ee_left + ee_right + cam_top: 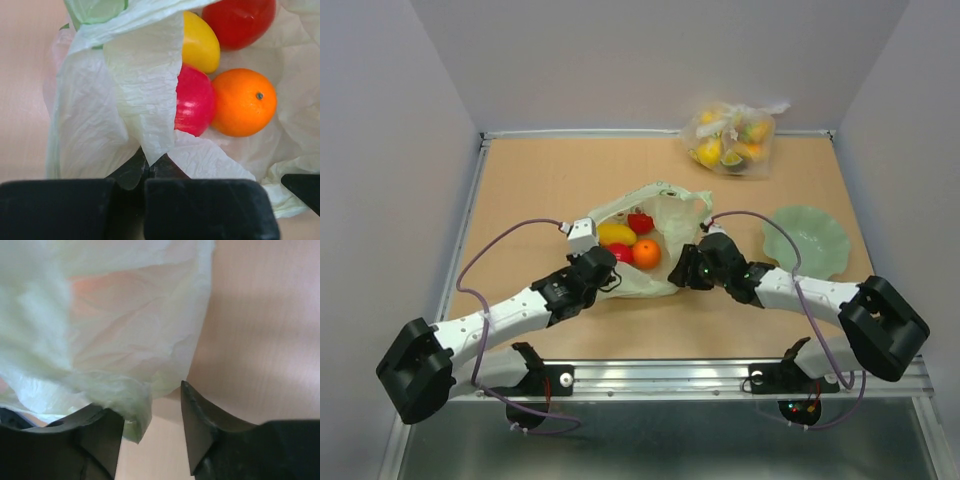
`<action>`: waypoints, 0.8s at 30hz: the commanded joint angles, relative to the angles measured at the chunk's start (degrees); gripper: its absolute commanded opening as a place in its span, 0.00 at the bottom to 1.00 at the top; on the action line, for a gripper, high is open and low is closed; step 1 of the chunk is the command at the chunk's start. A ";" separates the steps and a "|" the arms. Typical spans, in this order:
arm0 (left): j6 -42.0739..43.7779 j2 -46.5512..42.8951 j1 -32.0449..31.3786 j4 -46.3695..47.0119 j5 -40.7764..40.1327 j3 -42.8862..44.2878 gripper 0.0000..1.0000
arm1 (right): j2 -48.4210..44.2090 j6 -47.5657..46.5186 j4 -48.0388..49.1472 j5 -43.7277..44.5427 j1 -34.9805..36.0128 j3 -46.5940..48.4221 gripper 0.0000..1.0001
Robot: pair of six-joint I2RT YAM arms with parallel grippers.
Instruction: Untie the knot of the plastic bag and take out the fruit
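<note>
The pale green plastic bag (665,210) lies open in the middle of the table, and no knot shows in its loose handle loops. Inside it lie a yellow mango (617,233), an orange (647,254) and two red fruits (640,222). My left gripper (603,272) is at the bag's near-left edge. In the left wrist view it (149,167) is shut on a fold of the bag (145,100), with the orange (244,102), the red apple (194,100) and the mango (200,42) just beyond. My right gripper (685,268) is at the bag's right side. It (150,405) is open, with bag film (100,315) draped on its left finger.
A clear bag of fruit (730,137) sits at the back wall. A pale green scalloped plate (807,240) lies to the right, behind my right arm. Grey walls enclose the table on three sides.
</note>
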 commanded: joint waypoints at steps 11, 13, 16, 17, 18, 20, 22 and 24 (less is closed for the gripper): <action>11.40 -1.86 0.23 -18.68 3.48 16.01 0.00 | -6.08 -19.63 -19.31 -15.85 0.46 23.97 0.70; 11.06 -1.51 0.23 -20.43 5.67 16.19 0.00 | -4.33 -20.69 -20.81 -18.40 0.55 29.15 0.70; 10.00 -1.25 0.23 -22.19 8.66 15.23 0.00 | -2.57 -21.13 -22.39 -19.47 0.63 34.94 0.70; 9.74 -1.33 0.23 -22.28 9.45 14.70 0.00 | -1.87 -21.22 -22.92 -18.86 0.64 36.27 0.70; 9.21 -1.68 0.23 -22.28 10.59 14.18 0.00 | -1.77 -21.13 -23.62 -17.46 0.64 37.42 0.70; 8.25 -2.12 0.23 -22.28 11.21 12.59 0.00 | -2.47 -21.56 -24.94 -11.75 0.64 39.10 0.69; 7.45 -3.08 0.23 -22.55 11.65 11.71 0.00 | -2.21 -24.54 -25.03 -11.03 0.63 39.45 0.69; 7.28 -3.97 0.23 -22.55 12.01 11.10 0.00 | 0.75 -26.65 -25.39 -12.16 0.64 39.71 0.68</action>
